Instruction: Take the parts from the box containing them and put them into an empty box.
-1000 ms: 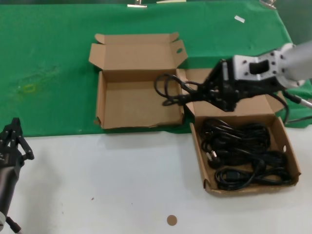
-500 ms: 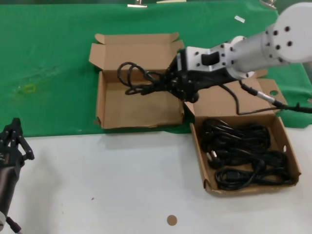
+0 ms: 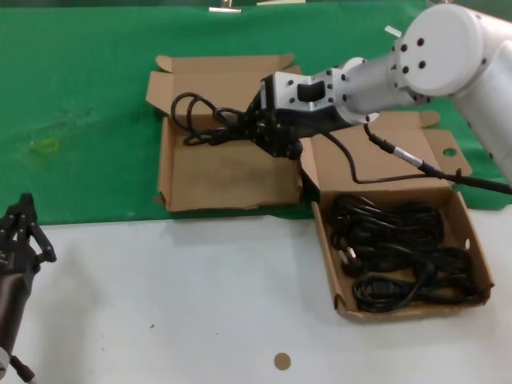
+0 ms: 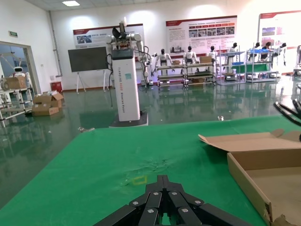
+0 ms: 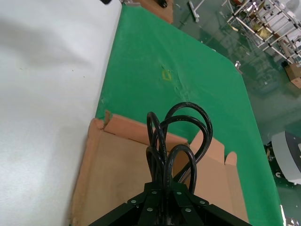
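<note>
My right gripper (image 3: 250, 130) is shut on a coiled black power cord (image 3: 200, 120) and holds it above the empty brown box (image 3: 228, 172) on the left, whose lid has both ears spread. In the right wrist view the cord's loops (image 5: 176, 136) stick out past the gripper (image 5: 164, 188) over the bare box floor (image 5: 117, 174). The box holding the other cords (image 3: 400, 256) sits at the right, with its rim (image 3: 324, 240) towards me. My left gripper (image 3: 20, 232) is parked at the lower left, shut and empty (image 4: 163, 181).
A green cloth (image 3: 80, 96) covers the far half of the table; the near half is white (image 3: 200, 304). A small brown disc (image 3: 282, 361) lies near the front edge. My right arm's own cable (image 3: 400, 156) hangs over the right box's lid.
My right gripper has carried the cord leftwards, from above the right box's lid to over the left box. The left arm has not moved.
</note>
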Robot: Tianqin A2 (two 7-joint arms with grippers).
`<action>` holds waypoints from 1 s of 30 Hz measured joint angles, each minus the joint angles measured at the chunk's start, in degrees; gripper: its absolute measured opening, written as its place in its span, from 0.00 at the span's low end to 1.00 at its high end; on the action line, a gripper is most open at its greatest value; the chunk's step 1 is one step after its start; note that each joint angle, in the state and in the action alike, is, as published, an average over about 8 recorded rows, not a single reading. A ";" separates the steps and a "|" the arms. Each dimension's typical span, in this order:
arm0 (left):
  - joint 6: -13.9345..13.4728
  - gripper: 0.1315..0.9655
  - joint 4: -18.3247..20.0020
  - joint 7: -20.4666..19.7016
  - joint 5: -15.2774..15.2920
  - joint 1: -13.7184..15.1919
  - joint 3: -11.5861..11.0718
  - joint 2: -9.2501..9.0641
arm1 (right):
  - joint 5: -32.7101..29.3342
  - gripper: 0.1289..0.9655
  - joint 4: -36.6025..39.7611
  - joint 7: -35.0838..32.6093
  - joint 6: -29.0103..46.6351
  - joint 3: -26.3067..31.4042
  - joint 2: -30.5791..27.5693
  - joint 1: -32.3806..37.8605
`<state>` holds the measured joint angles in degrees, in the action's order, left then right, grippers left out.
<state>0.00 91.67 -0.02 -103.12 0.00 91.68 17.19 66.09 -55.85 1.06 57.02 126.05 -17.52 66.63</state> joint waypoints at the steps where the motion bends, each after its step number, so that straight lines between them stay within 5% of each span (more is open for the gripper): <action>1: 0.00 0.01 0.00 0.00 0.00 0.00 0.00 0.00 | -0.01 0.03 0.80 -0.39 -0.38 0.04 0.35 0.19; 15: 0.00 0.01 0.00 0.00 0.00 0.00 0.00 0.00 | 0.52 0.05 9.74 -4.92 -4.29 0.19 3.77 2.55; 30: 0.00 0.02 0.00 0.00 0.00 0.00 0.00 0.00 | 1.29 0.29 11.18 -5.89 -5.72 -0.27 4.39 2.49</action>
<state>0.00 91.67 -0.02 -103.12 0.00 91.68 17.19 67.37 -44.67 -4.83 51.30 125.77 -13.12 69.13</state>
